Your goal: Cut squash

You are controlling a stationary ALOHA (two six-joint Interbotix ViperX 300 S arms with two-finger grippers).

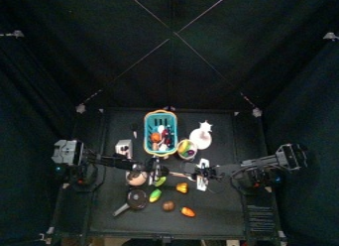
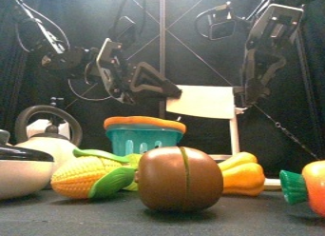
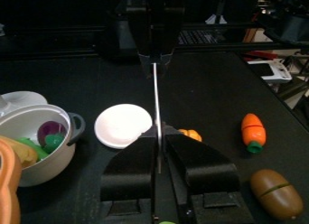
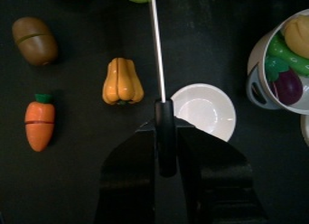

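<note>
The orange squash (image 4: 122,80) lies on the black table beside a white plate (image 4: 203,110). It also shows in the left wrist view (image 3: 191,135) and low in the front view (image 2: 241,173). A thin pale knife blade (image 4: 154,47), seen edge-on, sticks out from my shut right gripper (image 4: 158,106) above the gap between squash and plate. In the left wrist view the same blade (image 3: 157,92) runs from my shut left gripper (image 3: 157,137) to the right gripper facing it. Both grippers hover above the table, apart from the squash.
A carrot (image 4: 40,122) and a brown kiwi (image 4: 35,40) lie near the squash. A white pot (image 4: 284,60) holds several toy vegetables. A teal basket (image 2: 143,135), a corn cob (image 2: 95,173) and a kettle (image 2: 45,130) stand toward the table's left.
</note>
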